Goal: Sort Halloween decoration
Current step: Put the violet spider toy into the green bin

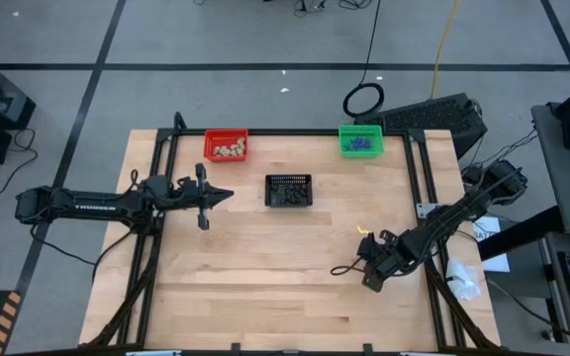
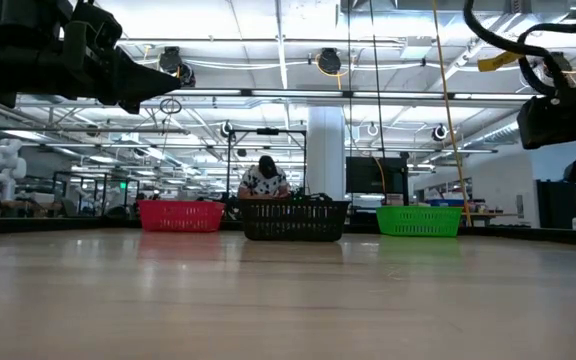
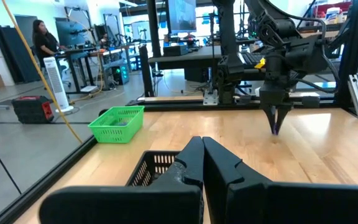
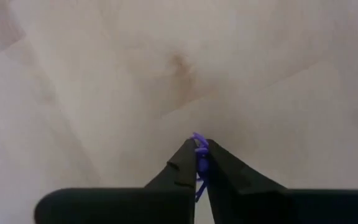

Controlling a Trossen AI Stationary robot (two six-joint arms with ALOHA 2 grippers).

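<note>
The right gripper (image 4: 199, 163) pinches a purple trinket (image 4: 200, 149) between its fingertips above bare table (image 1: 265, 267). The green basket (image 1: 360, 140) lies well ahead; a steady, level carry should keep it. The left gripper (image 3: 202, 163), clenched empty, waits beside the black basket (image 1: 289, 191).

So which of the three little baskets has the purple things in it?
The green basket, at the table's far right. Purple spiky bits fill it; the red basket holds beige lumps and the black basket dark bits.

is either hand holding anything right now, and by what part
The right hand pinches a purple spiky trinket between its fingertips, one end poking past the tips. The left hand is shut on nothing.
</note>
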